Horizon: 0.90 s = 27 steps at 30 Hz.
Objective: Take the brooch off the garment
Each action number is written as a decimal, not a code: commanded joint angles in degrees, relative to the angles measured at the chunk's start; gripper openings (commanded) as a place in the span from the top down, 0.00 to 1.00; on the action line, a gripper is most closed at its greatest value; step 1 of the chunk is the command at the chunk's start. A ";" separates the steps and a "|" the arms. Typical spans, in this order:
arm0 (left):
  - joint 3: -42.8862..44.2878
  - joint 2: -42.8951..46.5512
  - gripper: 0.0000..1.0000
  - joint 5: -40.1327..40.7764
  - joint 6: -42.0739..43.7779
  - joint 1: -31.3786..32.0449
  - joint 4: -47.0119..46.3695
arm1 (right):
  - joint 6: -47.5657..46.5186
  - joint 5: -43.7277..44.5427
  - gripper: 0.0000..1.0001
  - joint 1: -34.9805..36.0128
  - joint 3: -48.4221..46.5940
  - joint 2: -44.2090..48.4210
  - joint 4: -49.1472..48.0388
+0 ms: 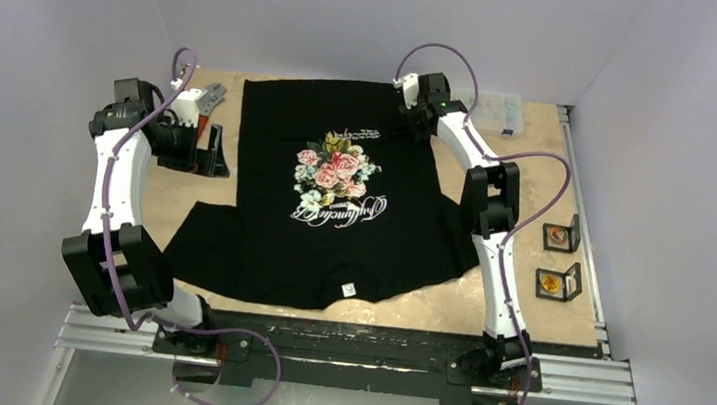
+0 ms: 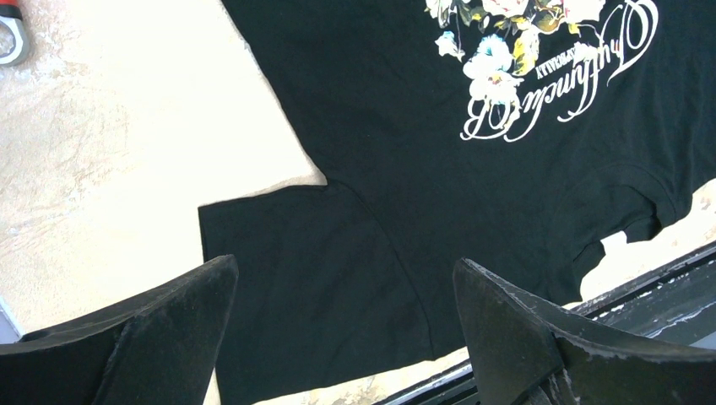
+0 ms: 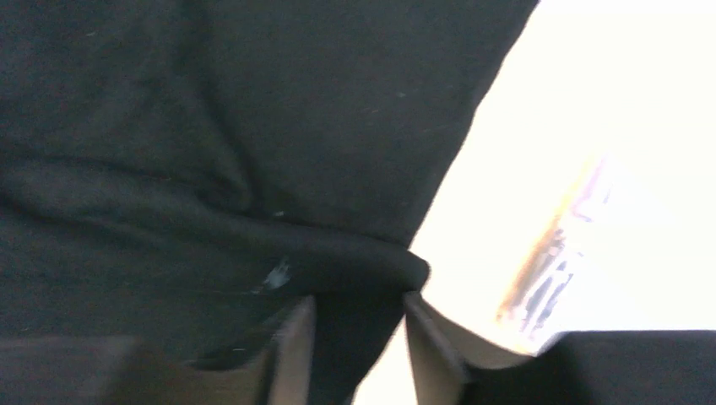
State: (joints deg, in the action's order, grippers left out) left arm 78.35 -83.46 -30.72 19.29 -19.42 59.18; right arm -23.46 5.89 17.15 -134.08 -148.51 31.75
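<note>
Your right end effector (image 3: 359, 305) is opening over the garment (image 3: 253, 126) hem near the far edge of the counter (image 1: 543, 131); your left end effector (image 2: 344, 266) hangs wide open by the left edge.

One table (image 1: 174, 193). One black T-shirt (image 1: 260, 242) in the middle, with one white label (image 1: 348, 289). Two robot arms at the near edge: left arm (image 1: 115, 187), right arm (image 1: 493, 247). Two grippers: left gripper (image 2: 344, 263), right gripper (image 3: 359, 302). Two small black frames by the right edge: far frame (image 1: 561, 234), near frame (image 1: 558, 281). One clear box (image 1: 501, 112) in the far right corner. One silver tool (image 1: 210, 100) near the far left corner.
</note>
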 commanded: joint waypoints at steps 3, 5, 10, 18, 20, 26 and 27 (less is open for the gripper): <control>1.75 -0.27 0.00 -0.20 1.03 -0.11 -1.17 | 0.26 0.88 0.27 -0.90 -0.99 9.91 -2.35; 1.16 0.29 0.00 -0.96 0.85 -0.16 -1.78 | 1.59 -2.45 0.22 -1.49 4.22 16.87 0.09; -0.54 1.00 0.00 -3.63 0.54 -0.11 -2.32 | 5.10 -10.73 0.24 -3.52 20.45 31.86 9.75; -4.75 4.27 0.00 -4.75 1.45 -0.11 -0.82 | 4.61 -17.80 0.45 -8.36 45.50 43.28 14.90; -4.92 4.86 0.00 -4.41 1.78 -0.11 0.15 | 4.51 -19.22 0.51 -9.18 49.10 43.68 14.56; -5.87 6.94 0.00 -2.72 2.46 -0.15 0.73 | 4.23 -14.32 0.64 -9.76 59.14 42.94 7.75; -5.92 6.99 0.00 -2.28 2.41 -0.16 0.95 | 4.26 -12.80 0.66 -10.11 59.71 42.40 7.02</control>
State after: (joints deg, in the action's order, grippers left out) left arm 72.88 -78.56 -33.34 20.51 -19.42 59.42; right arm -19.29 -9.82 7.51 -76.64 -107.33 43.09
